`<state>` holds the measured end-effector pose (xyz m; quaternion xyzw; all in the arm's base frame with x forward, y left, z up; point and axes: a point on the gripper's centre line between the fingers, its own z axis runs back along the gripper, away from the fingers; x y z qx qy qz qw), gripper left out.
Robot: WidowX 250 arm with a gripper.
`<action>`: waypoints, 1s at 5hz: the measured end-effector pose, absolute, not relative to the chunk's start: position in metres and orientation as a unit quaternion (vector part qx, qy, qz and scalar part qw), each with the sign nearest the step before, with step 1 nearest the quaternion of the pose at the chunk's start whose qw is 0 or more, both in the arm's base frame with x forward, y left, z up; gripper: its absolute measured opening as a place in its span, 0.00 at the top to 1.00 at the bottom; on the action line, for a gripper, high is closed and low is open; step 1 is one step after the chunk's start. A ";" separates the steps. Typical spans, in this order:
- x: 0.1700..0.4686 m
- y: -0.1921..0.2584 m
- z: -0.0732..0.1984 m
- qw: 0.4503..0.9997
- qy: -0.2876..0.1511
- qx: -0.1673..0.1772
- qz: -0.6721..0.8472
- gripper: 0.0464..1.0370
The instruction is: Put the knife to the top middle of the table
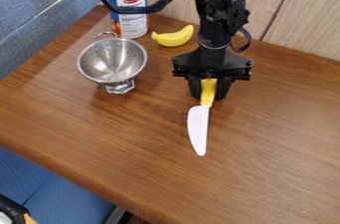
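Knife [199, 127] is around mid-table [279, 138], blade pointing to 6 o'clock, colander [112, 61] at its 10 o'clock. Looks like toy plastic: probably light, stiff, hard to break, maybe a bit slick. Best hold is the yellow handle [209, 88]; the blade is thin and would likely twist. Gripper [209, 91] is drawn in narrow, one finger each side of the handle, holding the knife. Can't tell if the blade touches wood.
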<state>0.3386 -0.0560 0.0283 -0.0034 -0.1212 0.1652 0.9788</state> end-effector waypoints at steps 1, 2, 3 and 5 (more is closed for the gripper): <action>0.330 -0.054 0.029 0.979 -0.118 -0.007 0.164 0.57; 0.318 -0.041 0.032 0.981 -0.101 -0.006 0.165 0.57; 0.315 -0.038 0.041 0.982 -0.097 -0.016 0.163 0.57; 0.349 -0.060 0.081 0.980 -0.131 -0.052 0.143 0.57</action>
